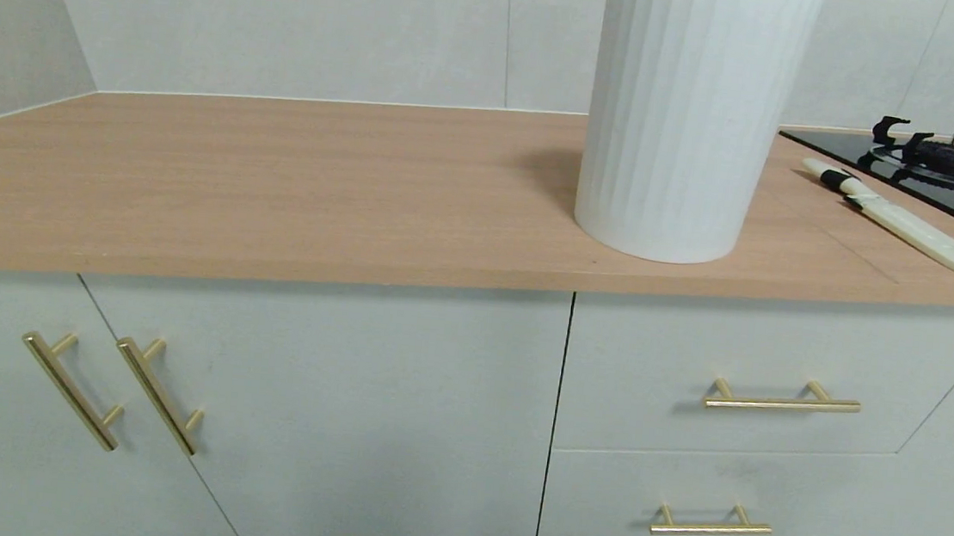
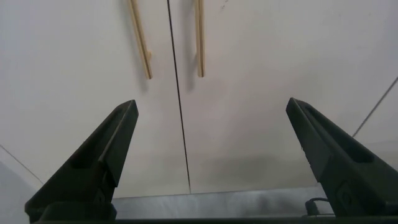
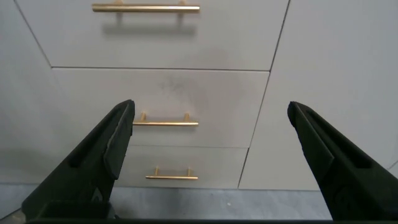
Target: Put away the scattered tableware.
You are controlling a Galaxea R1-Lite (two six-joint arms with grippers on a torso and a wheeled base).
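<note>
Wooden counter (image 1: 276, 190) carries a cream knife (image 1: 896, 220) beside the hob (image 1: 943, 166), well above both pairs of fingers (image 2: 106, 149). Left gripper (image 2: 211, 107) and right gripper (image 3: 211, 107) gape wide, empty, facing cabinet fronts (image 2: 261, 74). Best bet: raise the right, close across its middle.

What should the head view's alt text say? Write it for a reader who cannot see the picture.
A tall white ribbed cylindrical container stands on a light wooden countertop, and to its right a cream knife with a black band lies beside a black glass gas hob. Below are pale grey cabinet doors and drawers with brass bar handles.
</note>
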